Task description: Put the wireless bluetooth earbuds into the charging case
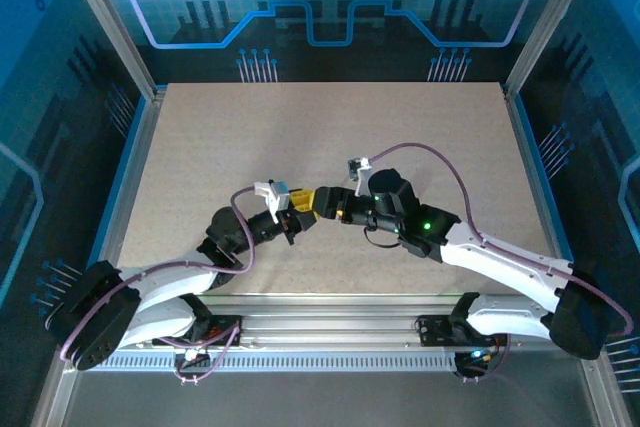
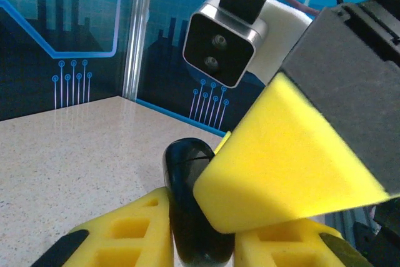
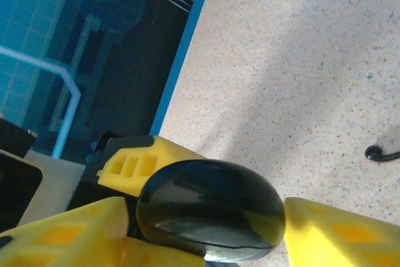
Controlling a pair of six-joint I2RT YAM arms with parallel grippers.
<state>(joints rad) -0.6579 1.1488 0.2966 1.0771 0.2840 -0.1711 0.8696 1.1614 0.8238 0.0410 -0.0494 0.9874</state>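
Hanging above the table (image 1: 200,147), centre: charging case (image 3: 212,207), dark glossy oval, pinched by left gripper (image 2: 200,232); right gripper (image 3: 206,232) flanks the same case, gripping or slack cannot be told.

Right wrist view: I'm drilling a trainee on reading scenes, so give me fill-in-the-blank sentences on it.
The charging case is glossy ___.
The fingers flanking it are ___.
A small dark piece lies on the ___, apart from the case.
Missing: black; yellow; table.
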